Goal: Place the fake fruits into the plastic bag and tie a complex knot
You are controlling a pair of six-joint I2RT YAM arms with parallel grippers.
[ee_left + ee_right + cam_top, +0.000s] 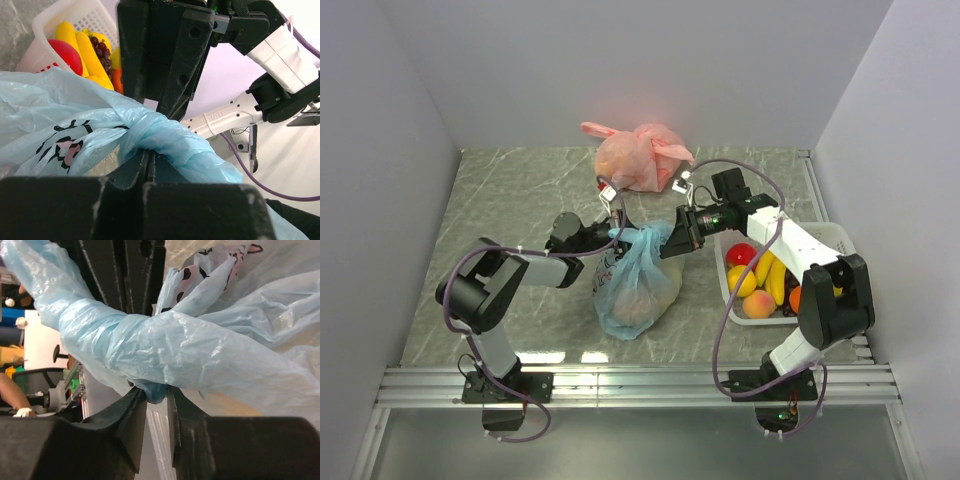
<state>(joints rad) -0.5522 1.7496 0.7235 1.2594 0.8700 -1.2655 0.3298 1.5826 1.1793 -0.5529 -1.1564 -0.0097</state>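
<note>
One plastic bag (635, 285) is clamped by left claw (149, 165) and right claw (156, 402) alike.

L arm (480, 290) white w/ black joints, R arm (800, 242) white w/ black joints, purple cables (717, 345), black jaws.

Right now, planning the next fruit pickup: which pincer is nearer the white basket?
Right. The right pincer pinches the blue bag just left of the basket; the left pincer is farther left.

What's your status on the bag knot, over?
Left gripper fingers shut on plastic bag handle. Right gripper fingers pinching it too. Fake fruits left in basket. Nothing in the way.
</note>
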